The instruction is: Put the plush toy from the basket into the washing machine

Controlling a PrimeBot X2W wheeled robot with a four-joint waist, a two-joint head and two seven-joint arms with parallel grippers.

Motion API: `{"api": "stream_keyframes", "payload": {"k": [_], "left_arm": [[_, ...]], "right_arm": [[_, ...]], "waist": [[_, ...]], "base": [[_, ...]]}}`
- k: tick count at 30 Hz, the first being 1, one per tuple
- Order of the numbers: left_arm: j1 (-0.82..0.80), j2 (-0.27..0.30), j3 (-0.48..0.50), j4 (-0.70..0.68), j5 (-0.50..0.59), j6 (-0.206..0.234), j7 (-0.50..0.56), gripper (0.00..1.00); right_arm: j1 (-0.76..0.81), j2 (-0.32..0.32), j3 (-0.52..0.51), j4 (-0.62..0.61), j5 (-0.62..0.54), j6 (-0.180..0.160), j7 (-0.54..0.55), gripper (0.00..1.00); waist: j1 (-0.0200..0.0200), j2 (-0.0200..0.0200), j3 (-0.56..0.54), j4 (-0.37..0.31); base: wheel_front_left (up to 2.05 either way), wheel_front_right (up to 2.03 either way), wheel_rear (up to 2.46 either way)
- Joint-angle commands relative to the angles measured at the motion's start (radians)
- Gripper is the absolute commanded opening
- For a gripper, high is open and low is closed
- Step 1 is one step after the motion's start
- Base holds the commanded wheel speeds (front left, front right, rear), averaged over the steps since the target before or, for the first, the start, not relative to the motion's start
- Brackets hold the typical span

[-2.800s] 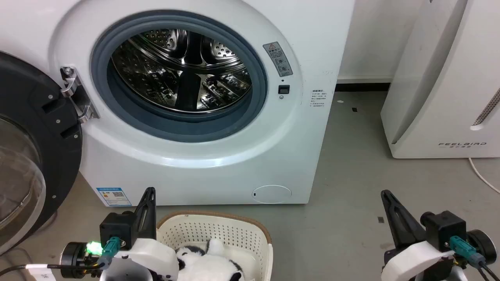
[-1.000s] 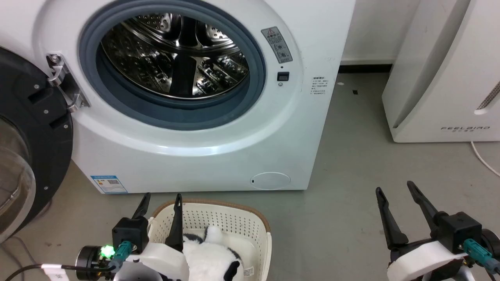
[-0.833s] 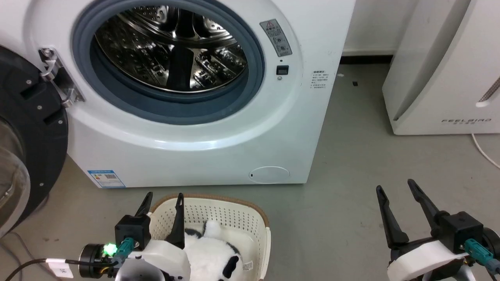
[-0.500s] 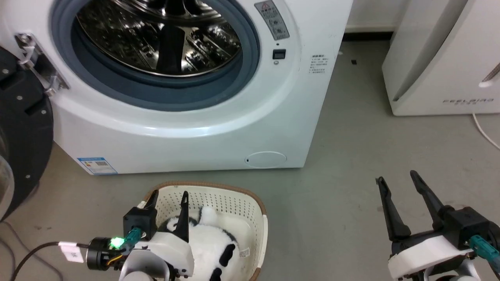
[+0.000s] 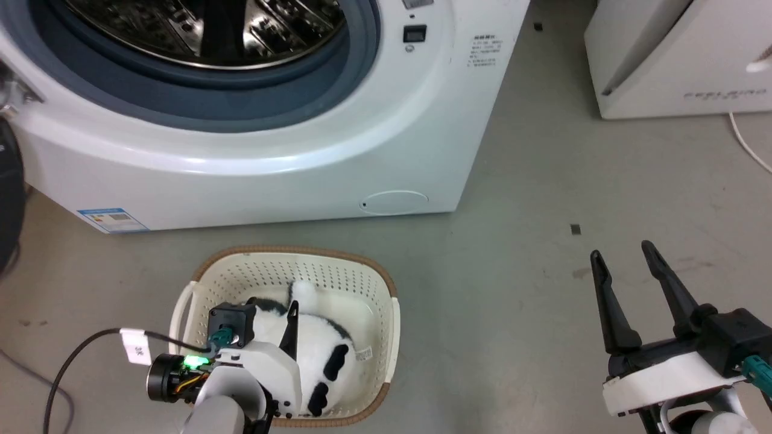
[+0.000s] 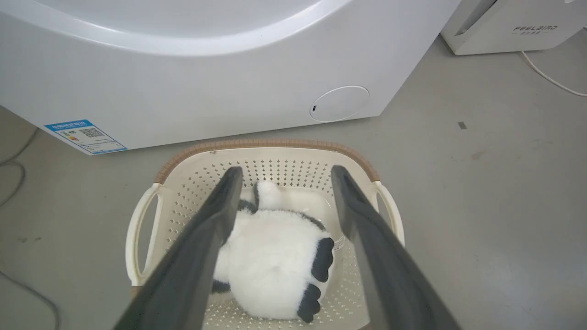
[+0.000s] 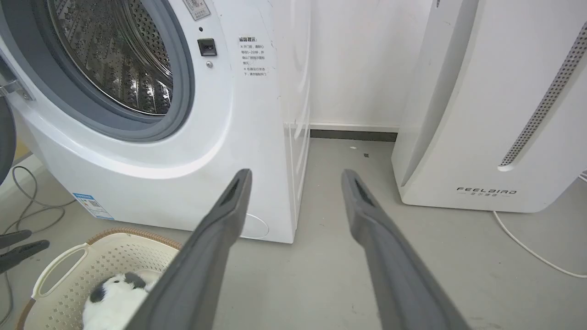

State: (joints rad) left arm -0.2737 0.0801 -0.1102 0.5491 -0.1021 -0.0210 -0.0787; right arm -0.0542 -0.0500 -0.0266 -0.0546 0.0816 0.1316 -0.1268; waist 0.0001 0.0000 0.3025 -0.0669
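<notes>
The plush toy (image 5: 322,355), white with black patches, lies inside the cream basket (image 5: 301,250) on the floor in front of the washing machine (image 5: 271,150). My left gripper (image 5: 271,307) hangs open over the basket. In the left wrist view its fingers (image 6: 215,224) stand on either side of the plush toy (image 6: 275,266), with nothing gripped. The steel drum (image 7: 114,59) lies open behind the grey gasket. Off to the right, my right gripper (image 5: 621,249) is open and empty over bare floor.
The white FEELBIRD appliance (image 5: 675,60) stands at the back right, with a white cable (image 5: 745,141) on the floor beside it. The washer's black door (image 5: 9,199) swings out at the far left. Grey floor lies between basket and right gripper.
The head camera has tilted down, so the washer slid up the picture. My left gripper has moved in over the basket, above the plush toy, with its fingers spread. The right gripper has opened.
</notes>
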Motion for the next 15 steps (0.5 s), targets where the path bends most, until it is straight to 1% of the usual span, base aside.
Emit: {"api": "stream_keyframes", "payload": {"k": [1, 15], "left_arm": [[-0.027, 0.009, -0.005, 0.027, -0.007, -0.005, 0.002, 1.0], [-0.169, 0.058, -0.065, 0.244, -0.014, -0.033, 0.059, 1.0]], "right_arm": [[-0.018, 0.0, -0.001, -0.008, 0.007, 0.0, -0.012, 1.0], [-0.046, 0.0, 0.005, -0.019, 0.042, -0.001, -0.041, 1.0]], "waist": [[-0.0001, 0.0, 0.019, -0.008], [-0.0001, 0.0, 0.154, -0.054]], "base": [[0.0, 0.0, 0.0], [0.0, 0.0, 0.0]]}}
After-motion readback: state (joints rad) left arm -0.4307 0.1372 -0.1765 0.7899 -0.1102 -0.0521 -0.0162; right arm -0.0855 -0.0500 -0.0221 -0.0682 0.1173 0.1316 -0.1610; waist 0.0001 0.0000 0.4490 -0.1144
